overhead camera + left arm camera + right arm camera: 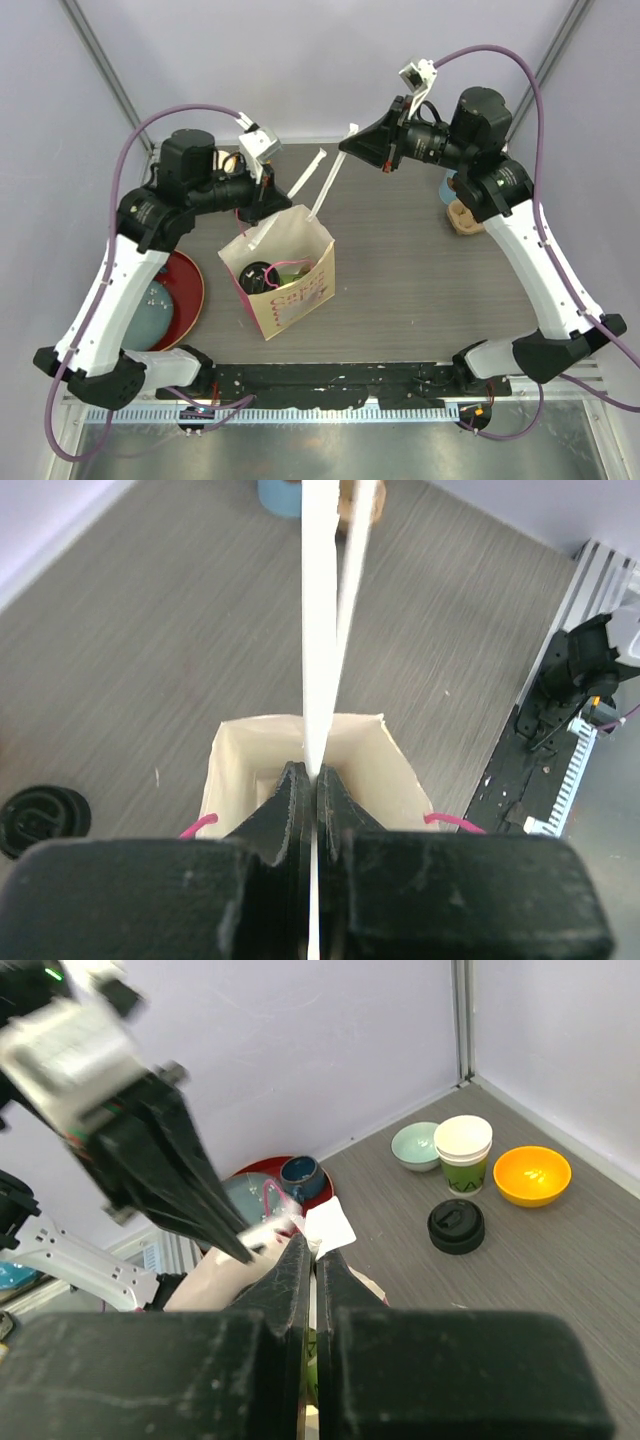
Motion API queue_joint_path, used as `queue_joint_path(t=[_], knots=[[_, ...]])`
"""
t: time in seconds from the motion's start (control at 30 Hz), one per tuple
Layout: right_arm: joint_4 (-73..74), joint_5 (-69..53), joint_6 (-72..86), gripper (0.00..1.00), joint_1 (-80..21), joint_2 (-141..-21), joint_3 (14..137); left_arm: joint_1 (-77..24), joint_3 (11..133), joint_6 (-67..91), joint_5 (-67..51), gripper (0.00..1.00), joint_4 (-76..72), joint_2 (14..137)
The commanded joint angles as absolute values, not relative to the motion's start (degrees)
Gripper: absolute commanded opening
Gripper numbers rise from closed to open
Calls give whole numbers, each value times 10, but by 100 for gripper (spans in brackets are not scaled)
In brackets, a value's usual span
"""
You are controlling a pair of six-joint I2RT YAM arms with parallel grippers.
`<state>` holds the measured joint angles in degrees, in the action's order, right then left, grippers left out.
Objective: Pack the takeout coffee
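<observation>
A tan paper bag [290,285] stands open mid-table. Inside it sits one takeout coffee, a green cup under a black lid [260,274]. A second green cup [463,1158], white inside and unlidded, stands on the table beside a loose black lid [456,1226]. My left gripper [310,772] is shut on a white wrapped straw [318,620] just above the bag's mouth. My right gripper [312,1250] is shut on another white straw [328,185], which slants down toward the bag. The two grippers are close together over the bag.
An orange bowl [532,1175] and a pale green bowl [414,1146] flank the open cup. A red plate [190,290] with a blue cup [301,1175] lies left of the bag. A light-blue cup [450,186] stands behind the right arm.
</observation>
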<state>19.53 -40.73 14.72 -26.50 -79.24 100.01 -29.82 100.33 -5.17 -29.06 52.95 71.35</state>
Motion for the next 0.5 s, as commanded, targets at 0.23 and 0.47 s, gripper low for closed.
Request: queue_joint_path(t=[0.23, 0.47], knots=[[90, -429, 238, 1, -265, -740, 931, -290, 972, -5, -204, 0, 455, 697], [36, -396, 208, 1, -325, -739, 824, -279, 1055, -5, -143, 0, 513, 679]])
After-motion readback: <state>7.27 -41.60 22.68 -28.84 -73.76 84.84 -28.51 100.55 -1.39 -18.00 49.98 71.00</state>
